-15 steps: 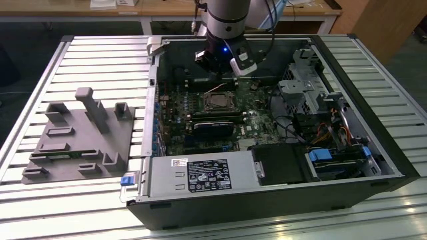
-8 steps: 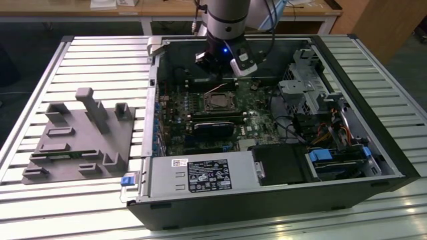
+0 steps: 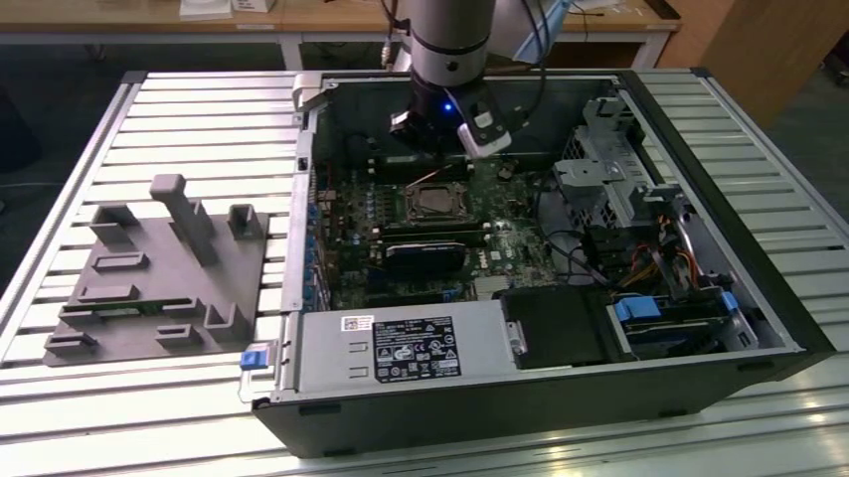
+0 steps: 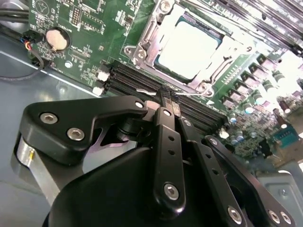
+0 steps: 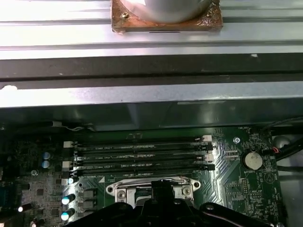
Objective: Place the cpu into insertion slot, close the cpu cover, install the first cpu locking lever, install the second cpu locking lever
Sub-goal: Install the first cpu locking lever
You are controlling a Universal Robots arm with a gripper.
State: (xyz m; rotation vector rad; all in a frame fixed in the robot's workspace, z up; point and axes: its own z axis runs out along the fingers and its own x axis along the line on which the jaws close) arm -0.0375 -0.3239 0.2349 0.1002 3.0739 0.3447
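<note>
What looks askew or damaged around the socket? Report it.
Nothing stands out. The cpu sits flat and square in the insertion slot. The cpu cover appears to lie level around it. The hand meets the thin wire lever beside the socket.

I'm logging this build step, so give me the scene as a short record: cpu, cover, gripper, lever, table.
cpu: seated on the board, metal top up
cover: down, framing the cpu
gripper: shut, tips at a wire lever beside the memory slots
lever: latched or not, cannot tell
table: open computer case; grey fixture at the exterior view's left
</note>
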